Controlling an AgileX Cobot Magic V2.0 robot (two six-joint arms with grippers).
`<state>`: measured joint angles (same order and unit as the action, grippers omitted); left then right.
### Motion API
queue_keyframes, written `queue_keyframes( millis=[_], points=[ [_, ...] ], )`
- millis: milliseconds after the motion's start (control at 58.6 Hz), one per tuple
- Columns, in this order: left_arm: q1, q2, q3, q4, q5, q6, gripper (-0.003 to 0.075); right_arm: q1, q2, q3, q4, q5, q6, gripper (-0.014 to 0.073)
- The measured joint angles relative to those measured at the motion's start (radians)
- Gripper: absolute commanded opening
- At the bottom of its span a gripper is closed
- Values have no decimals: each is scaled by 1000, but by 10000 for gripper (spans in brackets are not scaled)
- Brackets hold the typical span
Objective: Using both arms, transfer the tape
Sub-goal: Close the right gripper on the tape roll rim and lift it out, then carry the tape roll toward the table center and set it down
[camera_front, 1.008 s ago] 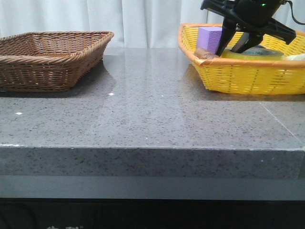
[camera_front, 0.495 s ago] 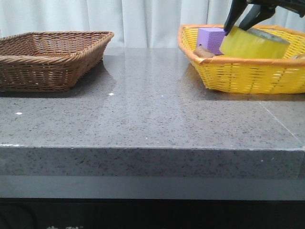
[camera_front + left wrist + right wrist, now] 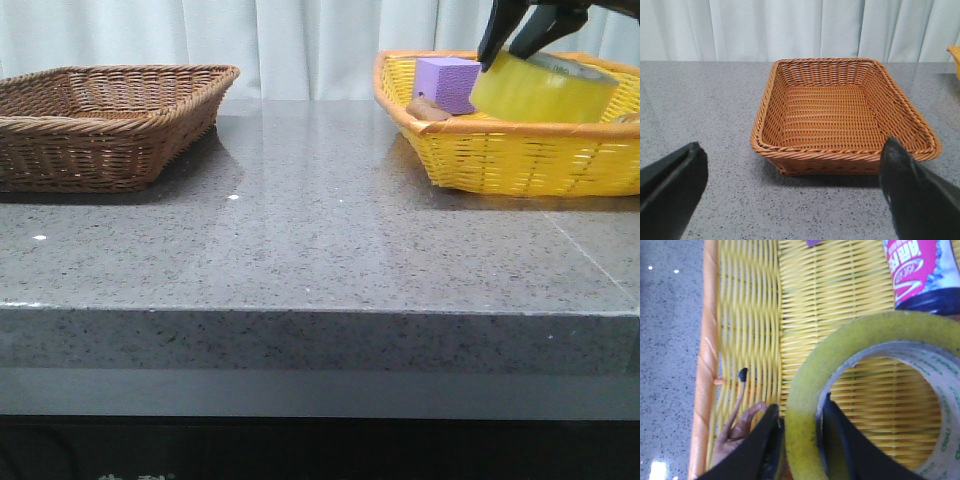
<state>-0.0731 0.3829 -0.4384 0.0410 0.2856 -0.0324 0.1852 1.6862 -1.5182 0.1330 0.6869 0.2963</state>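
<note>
The tape (image 3: 543, 88) is a wide yellow translucent roll with a white core and green lettering. It hangs tilted partly inside the yellow basket (image 3: 500, 160) at the back right. My right gripper (image 3: 512, 40) is shut on the roll's wall, one finger outside and one inside the core, as the right wrist view shows on the tape (image 3: 805, 405) between the fingers (image 3: 837, 440). My left gripper (image 3: 790, 190) is open and empty, well above the table in front of the brown wicker basket (image 3: 840, 150). The left arm is not in the front view.
The brown wicker basket (image 3: 100, 130) stands at the back left. The yellow basket holds a purple block (image 3: 445, 82), a brown root-like item (image 3: 737, 425) and a pink-and-blue jar (image 3: 920, 272). White curtains hang behind the grey stone table (image 3: 320, 230).
My right gripper has risen with the tape, lifting the roll from flat in the basket to tilted partly above its rim, then shifting slightly right.
</note>
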Motion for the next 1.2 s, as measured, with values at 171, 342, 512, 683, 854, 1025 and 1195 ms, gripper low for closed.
queue_keyframes(
  millis=[171, 342, 512, 683, 854, 1025, 1195],
  points=[
    [0, 0, 0, 0, 0, 0, 689, 0, -70, 0, 0, 0, -45, -29],
    [0, 0, 0, 0, 0, 0, 689, 26, -161, 0, -7, 0, -121, -29],
    [0, 0, 0, 0, 0, 0, 689, 143, -246, 17, -9, -10, -206, -29],
    [0, 0, 0, 0, 0, 0, 689, 330, -292, 74, -9, -52, -244, -29],
    [0, 0, 0, 0, 0, 0, 689, 480, -290, 131, -4, -65, -251, -29],
    [0, 0, 0, 0, 0, 0, 689, 571, -226, 192, -4, -82, -253, -29],
    [0, 0, 0, 0, 0, 0, 689, 604, -114, 208, -4, -89, -258, -29]
  ],
)
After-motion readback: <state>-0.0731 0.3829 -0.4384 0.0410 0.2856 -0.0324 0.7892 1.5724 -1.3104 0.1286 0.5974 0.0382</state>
